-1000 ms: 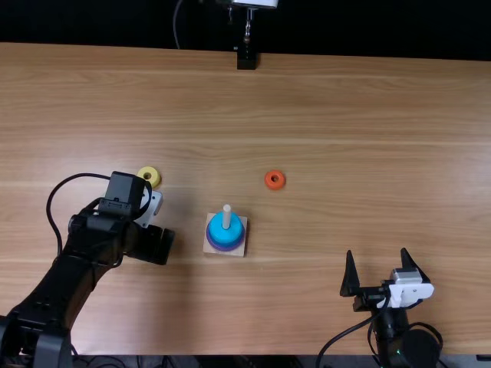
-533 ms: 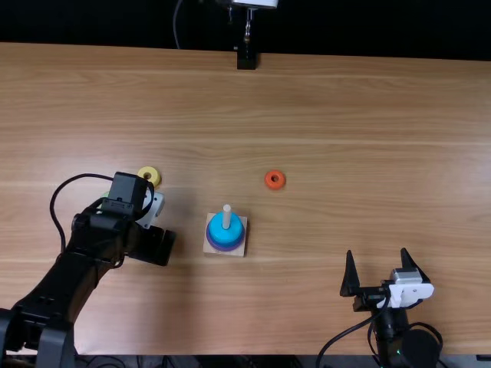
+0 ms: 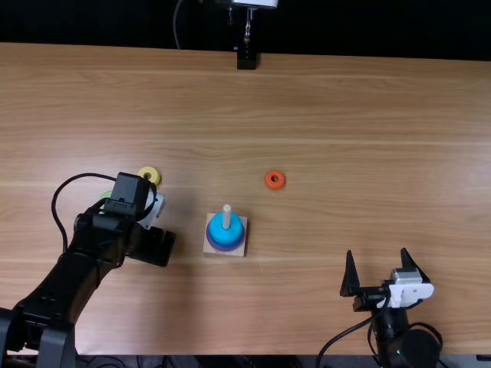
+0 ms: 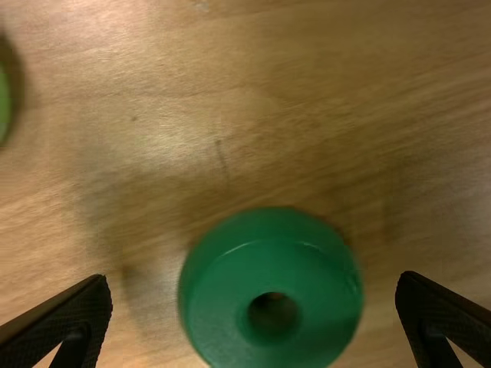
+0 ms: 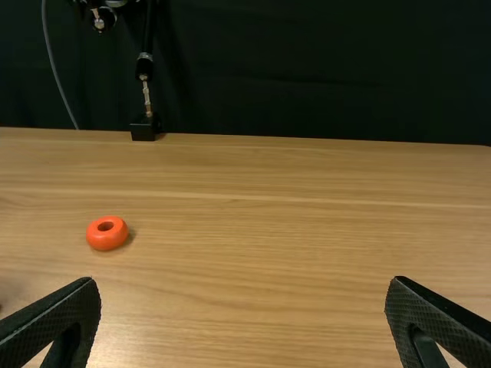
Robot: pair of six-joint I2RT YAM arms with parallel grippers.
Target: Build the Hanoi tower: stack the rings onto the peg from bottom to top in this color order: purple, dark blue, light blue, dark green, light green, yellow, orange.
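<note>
Left wrist view: I have the left gripper (image 4: pixel 255 284) spread wide, holding nothing, its fingers flanking the dark green ring (image 4: pixel 222 314) so closing should centre it. That's my next piece, since the light blue ring (image 3: pixel 217 227) tops the stack. From the peg (image 3: pixel 226 218), the orange ring (image 3: pixel 275 188) lies toward half past one; the right gripper (image 3: pixel 377 253) stands wide and empty around four, clear of the stacking approach.

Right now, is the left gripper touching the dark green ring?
Apart: the left wrist view shows the left gripper open astride the dark green ring, with table visible between it and each finger.
</note>
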